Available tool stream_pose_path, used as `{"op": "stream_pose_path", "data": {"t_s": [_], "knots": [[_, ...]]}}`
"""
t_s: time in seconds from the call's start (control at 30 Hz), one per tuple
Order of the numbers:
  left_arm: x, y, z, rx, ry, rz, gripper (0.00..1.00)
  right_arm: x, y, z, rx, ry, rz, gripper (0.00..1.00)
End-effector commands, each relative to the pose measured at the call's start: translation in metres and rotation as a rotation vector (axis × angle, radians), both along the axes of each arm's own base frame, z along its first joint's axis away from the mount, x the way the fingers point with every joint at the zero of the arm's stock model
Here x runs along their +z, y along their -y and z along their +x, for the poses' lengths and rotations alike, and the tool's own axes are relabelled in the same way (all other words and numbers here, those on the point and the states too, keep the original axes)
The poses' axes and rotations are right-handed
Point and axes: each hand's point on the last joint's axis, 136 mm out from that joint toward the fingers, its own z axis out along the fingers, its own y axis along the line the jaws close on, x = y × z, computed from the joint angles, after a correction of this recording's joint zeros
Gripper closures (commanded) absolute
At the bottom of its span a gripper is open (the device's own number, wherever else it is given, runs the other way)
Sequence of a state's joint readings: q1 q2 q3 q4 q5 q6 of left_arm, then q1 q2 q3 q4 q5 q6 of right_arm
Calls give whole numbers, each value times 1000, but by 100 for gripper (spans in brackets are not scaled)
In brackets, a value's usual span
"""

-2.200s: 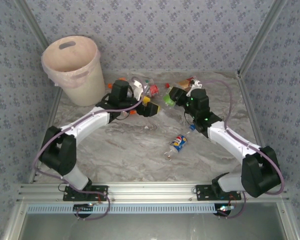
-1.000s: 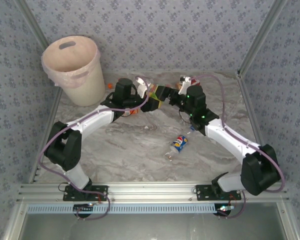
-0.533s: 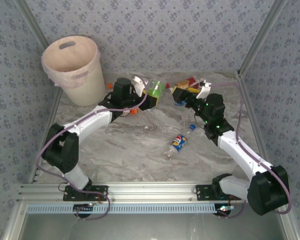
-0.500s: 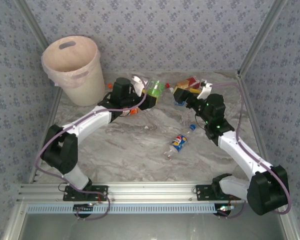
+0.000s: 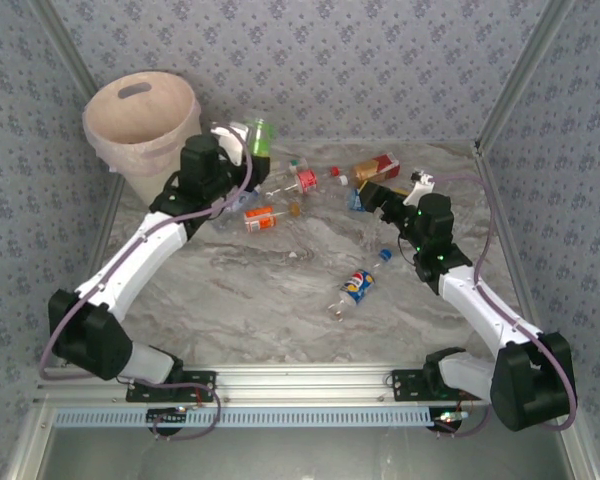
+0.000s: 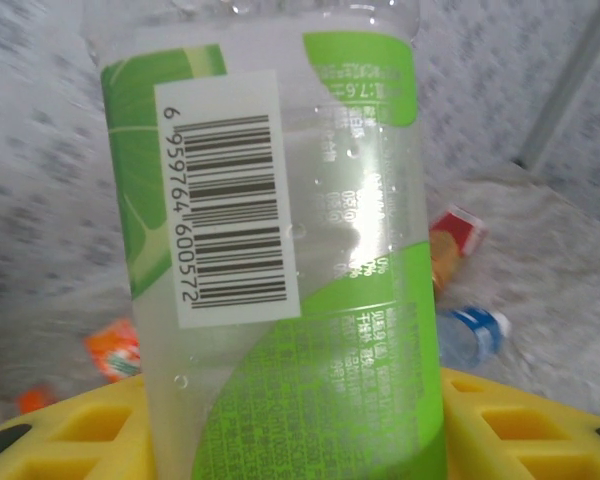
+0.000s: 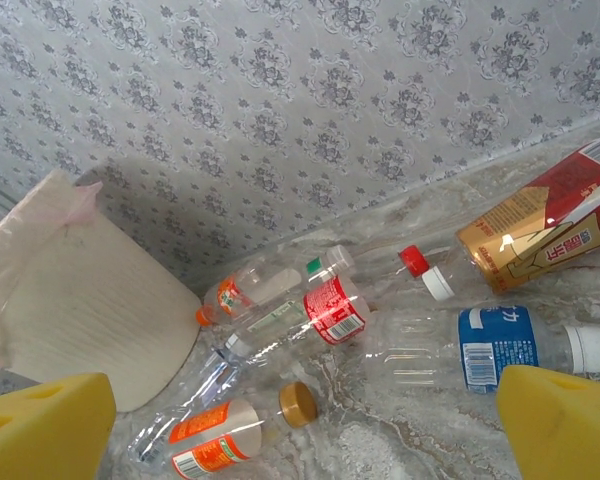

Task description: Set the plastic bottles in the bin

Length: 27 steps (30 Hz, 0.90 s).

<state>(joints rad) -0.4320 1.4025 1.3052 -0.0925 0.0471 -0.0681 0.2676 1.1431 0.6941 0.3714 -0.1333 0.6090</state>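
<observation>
Left end effector [image 5: 246, 146] is clamped on the green-label bottle [image 5: 259, 134]. In the left wrist view the yellow pads [image 6: 75, 430] sit on either side of the bottle body [image 6: 280, 250], low on the label, and most of the bottle sticks out past the fingers. It is up off the worktop [image 5: 280, 310]. The bin [image 5: 130, 150] is just to the left of this end effector, with its rim near but not under the bottle.

Step in hand, as I judge it, is carry and drop. To do it well:
- Move further left until the whole bottle is over the open mouth, not over the rim.
- Stay above the rim, because the pinkish liner bulges over the edge and could snag.
- The bottle is thin, clear plastic, so hold a firm squeeze until it is centred, then open fully.
- The long free end could tip or swing, so avoid a fast wrist turn.

Right end effector [image 5: 368, 196] is empty, with its jaws wide apart, well above the worktop. Ahead of it lies the pile:
- The red-label bottle [image 7: 330, 305] is straight in front.
- The blue-label bottle [image 7: 500, 345] is nearer, to its right.
- The copper bottle [image 7: 540, 235] is beyond that.
- The orange-label bottle [image 7: 215, 435] is close in, on its left.

Another blue-label bottle [image 5: 357, 286] lies alone behind it, toward the arm bases. Most of the bottles are not binned yet, so the task is at an early stage.
</observation>
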Motion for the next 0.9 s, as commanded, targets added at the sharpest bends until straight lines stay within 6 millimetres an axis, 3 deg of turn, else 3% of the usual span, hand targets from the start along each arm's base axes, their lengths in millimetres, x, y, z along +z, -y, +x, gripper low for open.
{"op": "stream_pose_path", "data": {"t_s": [0.0,0.2,0.33,0.5,0.7,0.87], "knots": [[56,-52,3,198,122,20,50,5,-3,3,15,12,19,0],[96,-124,13,387,134,-45,50,9,-2,5,4,21,32,0],[105,-173,24,513,97,-53,50,8,-2,4,3,12,52,0],[94,-213,40,599,7,-23,49,10,-2,4,-2,11,67,0],[75,-245,63,654,-90,-10,49,11,-1,4,-5,5,74,0],[46,-248,78,572,-207,81,48,12,0,3,-9,-2,75,0]]}}
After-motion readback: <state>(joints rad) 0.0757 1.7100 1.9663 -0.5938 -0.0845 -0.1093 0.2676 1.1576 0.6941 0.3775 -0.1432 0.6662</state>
